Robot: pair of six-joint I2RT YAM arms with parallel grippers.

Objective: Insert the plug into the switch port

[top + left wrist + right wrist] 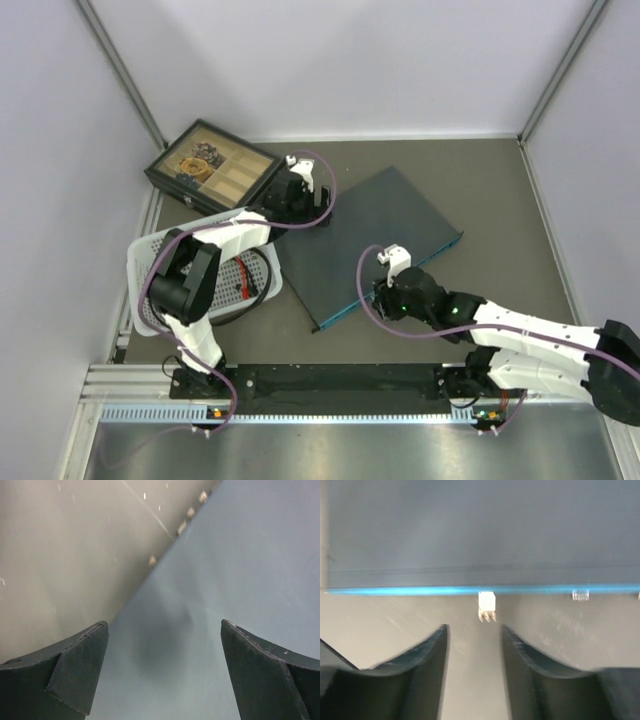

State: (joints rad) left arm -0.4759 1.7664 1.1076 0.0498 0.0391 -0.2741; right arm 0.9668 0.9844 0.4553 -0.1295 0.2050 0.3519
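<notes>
The switch (375, 240) lies flat mid-table, its thin teal edge (390, 283) facing my right arm. In the right wrist view the switch (480, 530) fills the top and a small white plug (487, 605) sticks out of the teal edge (395, 590), just ahead of my fingertips. A second clear plug (580, 594) sits in the edge further right. My right gripper (474, 632) (376, 297) is open and empty, a short way back from the white plug. My left gripper (165, 627) (298, 212) is open and empty, low over the switch's far-left corner (240, 580).
A black compartmented tray box (210, 165) stands at the back left, close to the left gripper. A white perforated tray (137, 262) holding a black cable lies at the left under the left arm. Grey walls close in the table on three sides.
</notes>
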